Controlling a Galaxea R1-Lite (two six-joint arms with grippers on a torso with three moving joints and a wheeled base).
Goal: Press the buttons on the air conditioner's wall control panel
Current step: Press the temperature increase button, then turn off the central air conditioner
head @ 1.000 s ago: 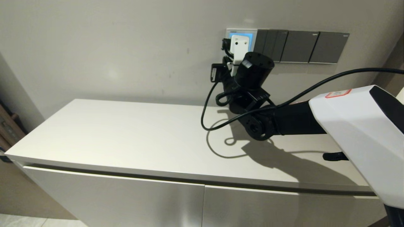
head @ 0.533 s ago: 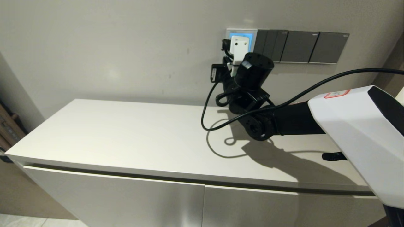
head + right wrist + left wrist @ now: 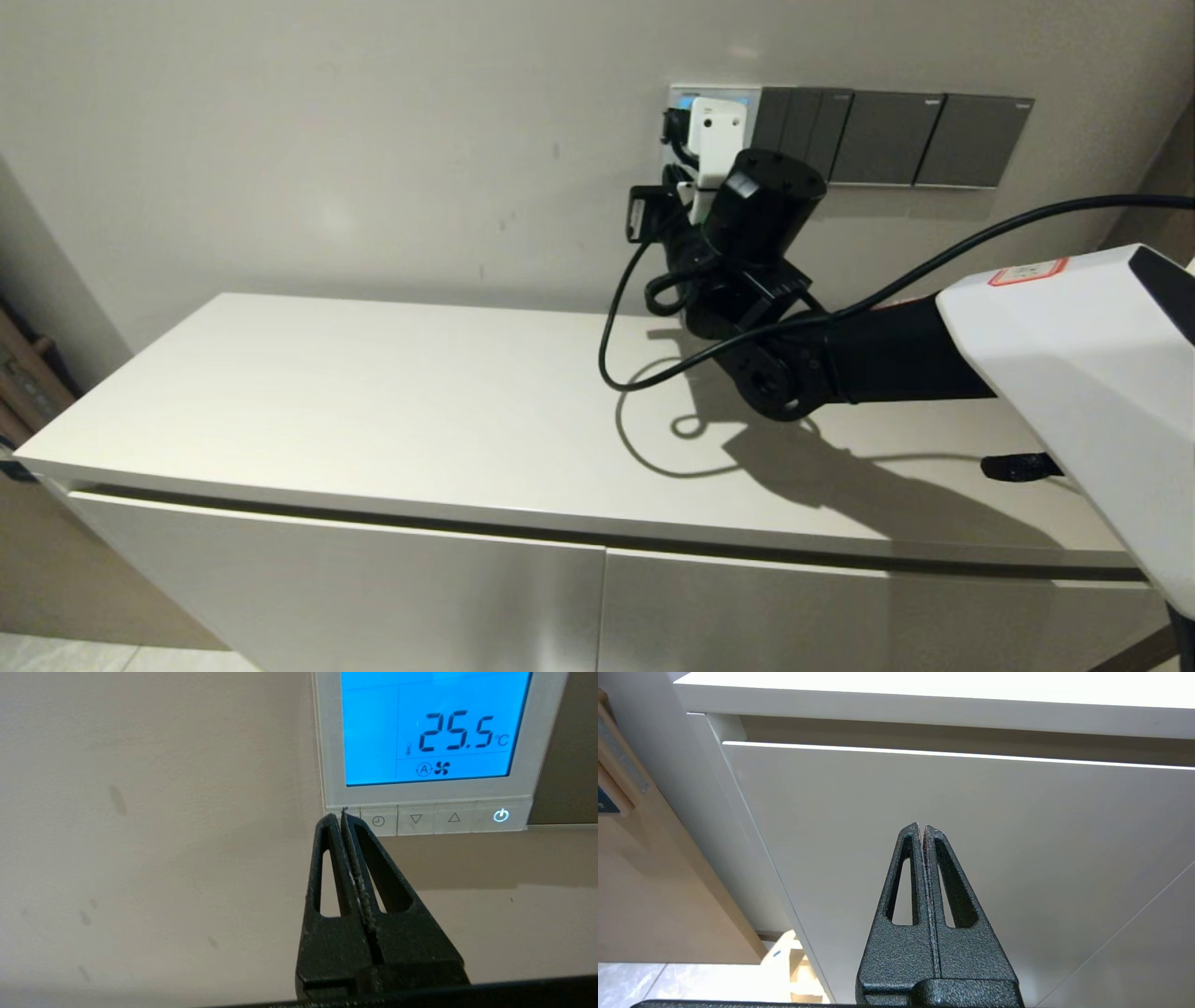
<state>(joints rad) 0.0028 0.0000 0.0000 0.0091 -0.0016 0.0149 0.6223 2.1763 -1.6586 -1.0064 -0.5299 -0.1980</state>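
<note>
The buttons run in a row along the bottom edge of the air conditioner's wall control panel. The right gripper, jaws clenched and empty, points at the row's outermost button. The left gripper, also clenched, hangs far below, facing the cabinet.

Probably a home: white cabinet, wall switches.

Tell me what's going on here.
The robot's right hand, fingers shut, is reaching up to the air conditioner's wall control panel, its tips at the leftmost of the buttons under the lit blue screen reading 25.5. The left hand, also shut, hangs idle in front of the white cabinet.
</note>
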